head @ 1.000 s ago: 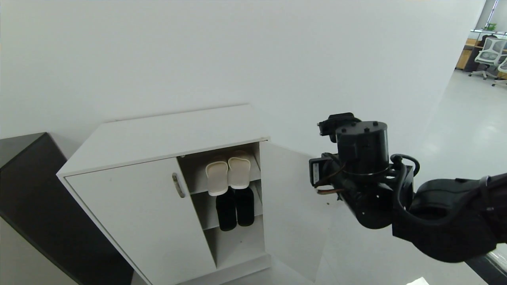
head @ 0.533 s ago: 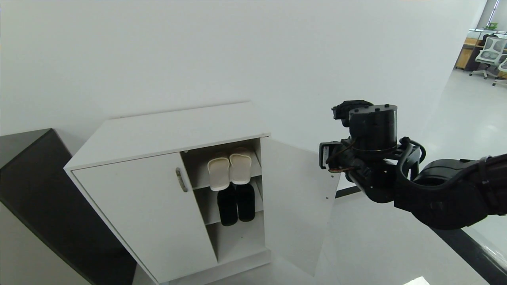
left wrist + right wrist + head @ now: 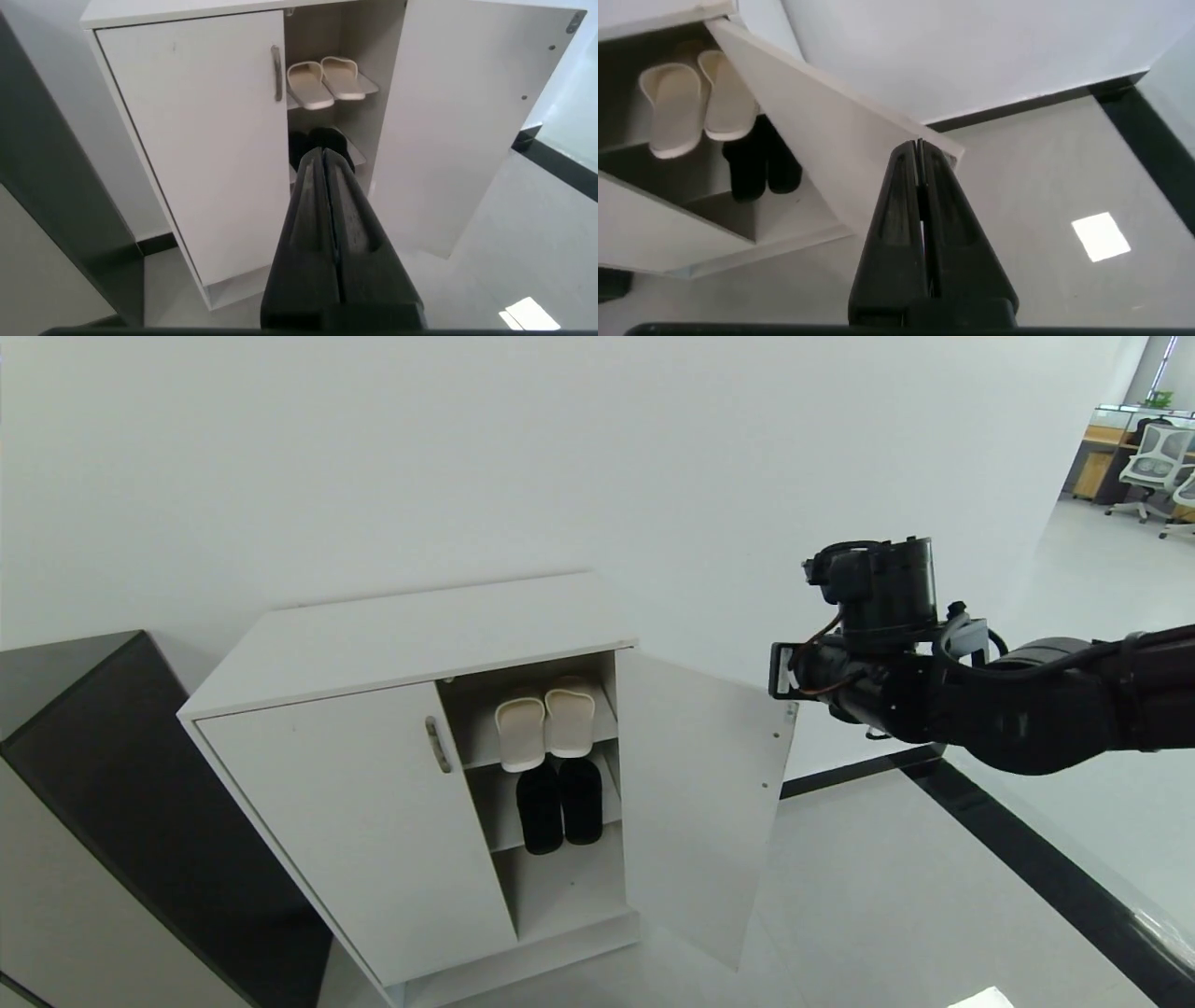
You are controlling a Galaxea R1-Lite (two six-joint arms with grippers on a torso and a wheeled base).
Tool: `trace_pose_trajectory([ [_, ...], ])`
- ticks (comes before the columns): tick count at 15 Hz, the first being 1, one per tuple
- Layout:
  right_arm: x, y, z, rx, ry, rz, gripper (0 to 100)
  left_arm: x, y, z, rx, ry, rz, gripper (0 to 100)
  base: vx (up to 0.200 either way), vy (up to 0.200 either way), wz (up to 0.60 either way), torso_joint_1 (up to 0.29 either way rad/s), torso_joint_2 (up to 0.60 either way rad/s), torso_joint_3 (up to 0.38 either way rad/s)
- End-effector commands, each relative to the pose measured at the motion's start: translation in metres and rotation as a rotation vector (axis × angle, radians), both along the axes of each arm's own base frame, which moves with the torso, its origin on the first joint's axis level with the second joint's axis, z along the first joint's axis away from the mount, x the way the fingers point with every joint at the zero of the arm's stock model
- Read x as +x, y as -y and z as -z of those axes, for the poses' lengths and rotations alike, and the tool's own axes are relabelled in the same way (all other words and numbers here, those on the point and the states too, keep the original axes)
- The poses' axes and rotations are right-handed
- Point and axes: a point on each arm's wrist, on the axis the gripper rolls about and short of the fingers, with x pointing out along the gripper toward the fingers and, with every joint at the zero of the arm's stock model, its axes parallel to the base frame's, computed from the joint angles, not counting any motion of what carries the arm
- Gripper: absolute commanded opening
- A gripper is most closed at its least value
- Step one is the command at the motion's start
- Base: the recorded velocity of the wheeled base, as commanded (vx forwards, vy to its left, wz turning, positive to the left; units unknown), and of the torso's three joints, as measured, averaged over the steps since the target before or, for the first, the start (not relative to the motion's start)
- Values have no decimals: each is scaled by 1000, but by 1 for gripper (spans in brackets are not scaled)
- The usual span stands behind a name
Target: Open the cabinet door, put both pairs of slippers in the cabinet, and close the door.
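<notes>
Cabinet door (image 3: pixel 700 803) open; white slippers (image 3: pixel 546 728) shelved above black slippers (image 3: pixel 560 807); left end effector (image 3: pixel 324 152), right end effector (image 3: pixel 920 144) pressed together.

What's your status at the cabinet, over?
Shut, empty: left gripper, right gripper. Shelved in cabinet: white slippers, black slippers. Its right door open, right gripper near the free edge.

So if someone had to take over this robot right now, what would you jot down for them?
Left hand: shut, empty, facing the cabinet front.
Right hand: shut, empty, by the outer edge of the open right door.
White slippers on the top shelf, black slippers on the shelf below.
Done: door opened, both pairs in.
To do: close the right door.
</notes>
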Motion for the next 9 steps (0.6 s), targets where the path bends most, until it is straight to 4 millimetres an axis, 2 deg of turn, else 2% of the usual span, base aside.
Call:
trace_pose_trajectory([
  [1,34,4,6,25,-3,43,0,0,0,0,0,-1,0,0,0,0,0,0,0,0],
  [6,78,3,27,31,-5,68,0,0,0,0,0,-1,0,0,0,0,0,0,0,0],
  [9,86,2,32,30,-6,73,0,0,0,0,0,-1,0,0,0,0,0,0,0,0],
])
